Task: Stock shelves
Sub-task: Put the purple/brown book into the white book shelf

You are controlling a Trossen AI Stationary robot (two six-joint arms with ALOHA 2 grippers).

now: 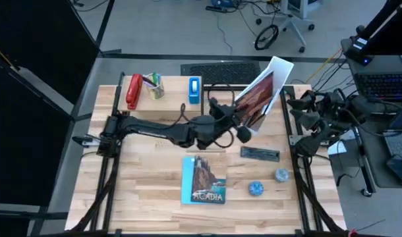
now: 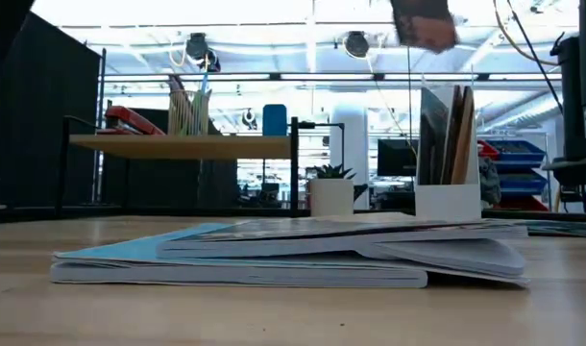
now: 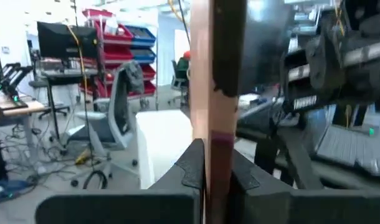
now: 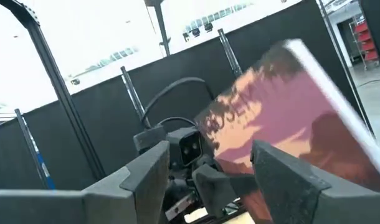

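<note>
The left gripper grips a reddish book by its edge, raised above the white file holder beside the wooden shelf; the right gripper waits, fingers spread, at the table's right edge

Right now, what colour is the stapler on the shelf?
Red stapler, clearest in the high view.

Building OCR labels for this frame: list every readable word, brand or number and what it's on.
"ACADIA": on the cover of the blue book lying flat on the table, high view.
Reddish book held by the left gripper: large cover lettering shows in the right wrist view, too blurred to read.
Dark flat item on the table: any print too small to read.
Nothing else legible.
</note>
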